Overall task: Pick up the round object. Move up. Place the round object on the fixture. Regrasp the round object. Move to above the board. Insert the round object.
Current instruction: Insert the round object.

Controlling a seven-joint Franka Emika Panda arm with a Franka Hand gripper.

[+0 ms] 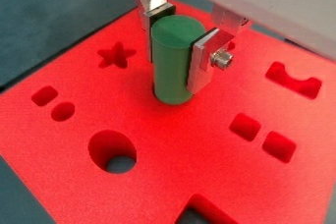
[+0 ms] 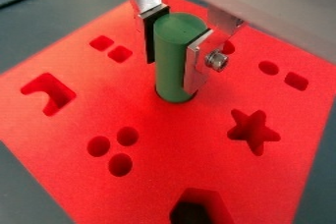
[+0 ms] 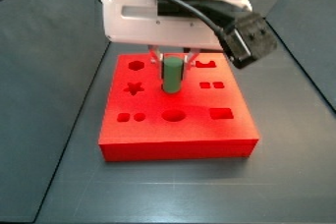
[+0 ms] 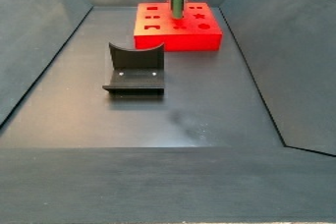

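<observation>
Board [image 3: 178, 135] has one round object [image 1: 175, 59] standing upright, its lower end in a hole near the board's middle, most of its length above the top face. Gripper [image 2: 179, 33] sits directly above the board, fingers [image 1: 202, 59] clamped on the peg's upper half, one plate each side. Other cut-outs on the board are vacant: one star [image 2: 251, 129], circles, squares. One fixture [image 4: 133, 69] on the floor, well apart from the board, nothing in it.
</observation>
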